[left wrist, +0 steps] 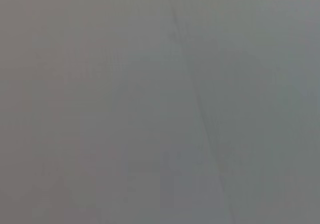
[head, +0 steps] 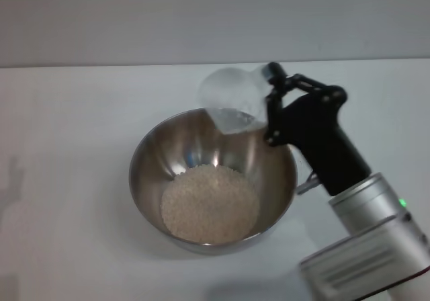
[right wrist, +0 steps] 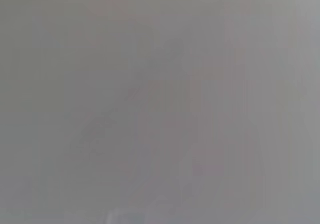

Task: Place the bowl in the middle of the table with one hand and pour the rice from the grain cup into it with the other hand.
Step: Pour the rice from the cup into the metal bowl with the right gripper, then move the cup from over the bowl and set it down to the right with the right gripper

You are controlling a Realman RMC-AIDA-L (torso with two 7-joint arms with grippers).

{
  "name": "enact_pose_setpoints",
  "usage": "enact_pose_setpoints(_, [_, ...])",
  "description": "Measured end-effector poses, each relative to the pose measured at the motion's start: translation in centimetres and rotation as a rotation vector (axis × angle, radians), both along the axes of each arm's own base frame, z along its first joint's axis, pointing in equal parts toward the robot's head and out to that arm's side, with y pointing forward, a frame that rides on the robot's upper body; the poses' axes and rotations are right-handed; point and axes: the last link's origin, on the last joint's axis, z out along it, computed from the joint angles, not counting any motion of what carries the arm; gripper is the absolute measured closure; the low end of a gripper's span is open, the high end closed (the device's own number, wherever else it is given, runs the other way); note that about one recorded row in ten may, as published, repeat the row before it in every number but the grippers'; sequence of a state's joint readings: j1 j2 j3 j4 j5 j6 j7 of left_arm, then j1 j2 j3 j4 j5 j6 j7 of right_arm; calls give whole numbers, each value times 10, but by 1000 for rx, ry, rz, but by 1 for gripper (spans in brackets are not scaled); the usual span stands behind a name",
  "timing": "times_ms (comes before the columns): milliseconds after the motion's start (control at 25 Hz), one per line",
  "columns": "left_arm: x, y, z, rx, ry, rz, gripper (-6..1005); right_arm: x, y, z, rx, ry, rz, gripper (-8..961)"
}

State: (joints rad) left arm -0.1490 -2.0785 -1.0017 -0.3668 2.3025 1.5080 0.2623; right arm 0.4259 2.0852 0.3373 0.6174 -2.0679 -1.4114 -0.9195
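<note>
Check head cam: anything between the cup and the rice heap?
Nothing: only bare steel wall of the bowl shows between the tipped cup and the rice.

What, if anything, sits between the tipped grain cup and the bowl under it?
Nothing visible. The right tool holds the grain cup tipped over the far rim of the bowl, with only open air beneath its mouth. The rice already lies heaped inside the bowl, and the cup looks nearly empty. The left tool is out of view.
</note>
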Motion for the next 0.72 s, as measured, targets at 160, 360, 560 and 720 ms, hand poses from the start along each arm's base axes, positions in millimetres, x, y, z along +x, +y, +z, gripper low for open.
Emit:
enact_pose_setpoints(160, [0, 0, 0, 0, -1, 0, 319, 23, 3, 19, -170, 300, -4, 943])
enact_pose_setpoints(360, [0, 0, 0, -1, 1, 2, 319, 47, 0, 33, -229, 436, -33, 943])
enact_pose_setpoints(560, [-1, -1, 0, 0, 3, 5, 318, 65, -3, 42, -188, 448, -93, 942])
enact_pose_setpoints(720, [-1, -1, 0, -1, 3, 5, 318, 89, 2, 49, -172, 472, -201, 942])
